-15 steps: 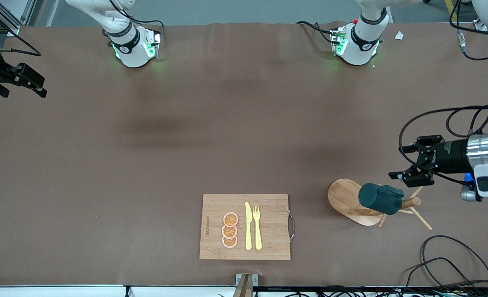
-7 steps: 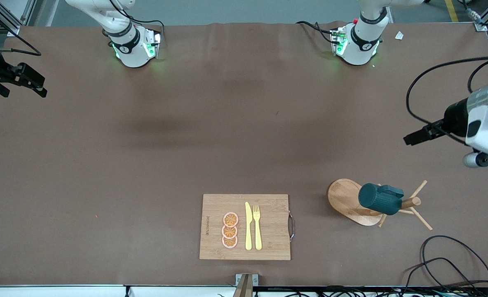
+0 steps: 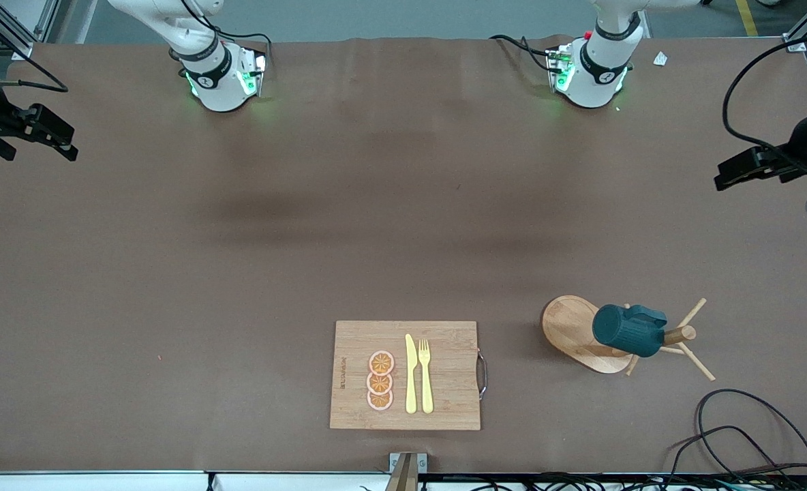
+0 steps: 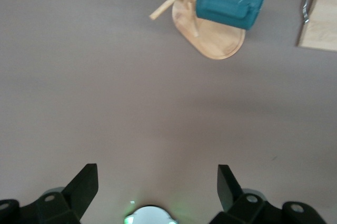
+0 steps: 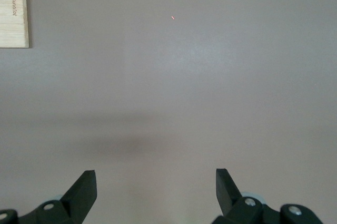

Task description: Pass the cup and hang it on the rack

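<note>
Brown table, cup (image 3: 627, 330) hung on rack (image 3: 574, 332), well apart from wide-open, empty left hand (image 3: 741, 169)

text: one dark printed line along the cutting board (image 3: 403, 375) edge (lettering not legible) | elsewhere: no readable marks

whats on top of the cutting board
On the bamboo cutting board lie three orange slices in a row, beside a yellow knife and a yellow fork. The board surface beneath them is covered, so whatever is under them cannot be seen.
</note>
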Robot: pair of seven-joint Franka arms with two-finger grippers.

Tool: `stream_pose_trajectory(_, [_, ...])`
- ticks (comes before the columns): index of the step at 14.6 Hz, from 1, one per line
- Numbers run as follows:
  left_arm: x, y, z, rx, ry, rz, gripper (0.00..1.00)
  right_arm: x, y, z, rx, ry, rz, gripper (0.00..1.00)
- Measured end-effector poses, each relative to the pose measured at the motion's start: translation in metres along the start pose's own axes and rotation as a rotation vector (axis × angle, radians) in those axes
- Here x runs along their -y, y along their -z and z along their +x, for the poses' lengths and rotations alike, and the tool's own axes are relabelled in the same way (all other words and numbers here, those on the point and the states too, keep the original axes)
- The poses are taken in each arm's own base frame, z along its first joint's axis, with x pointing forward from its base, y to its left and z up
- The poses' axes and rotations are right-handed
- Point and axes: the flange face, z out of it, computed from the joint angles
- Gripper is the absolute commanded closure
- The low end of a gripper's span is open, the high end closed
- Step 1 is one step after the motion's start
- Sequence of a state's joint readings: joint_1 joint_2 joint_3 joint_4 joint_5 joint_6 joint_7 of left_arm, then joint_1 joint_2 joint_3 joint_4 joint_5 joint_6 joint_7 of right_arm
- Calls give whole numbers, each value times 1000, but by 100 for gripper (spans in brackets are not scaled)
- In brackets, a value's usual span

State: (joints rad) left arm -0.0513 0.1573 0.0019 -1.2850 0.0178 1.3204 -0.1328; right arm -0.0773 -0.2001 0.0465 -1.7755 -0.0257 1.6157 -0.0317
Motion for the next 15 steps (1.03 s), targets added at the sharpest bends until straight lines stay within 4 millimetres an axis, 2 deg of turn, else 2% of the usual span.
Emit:
stream_pose_trajectory(2, [7,4,-9,0,-19,1,0,0,0,0,0,0,0,0])
stream_pose_trajectory(6, [-8,5,-44,-1,-58,6,0,0,0,0,0,0,0,0])
stream_pose_trajectory(9, [-12,-5,-62,-16,-67,12,0,0,0,0,0,0,0,0])
stream_pose_trajectory(11, [-14,-11,-71,-21,-72,16,0,0,0,0,0,0,0,0])
stream_pose_trajectory(15, [-22,-7,-77,-44,-86,-18,0,0,0,0,0,0,0,0])
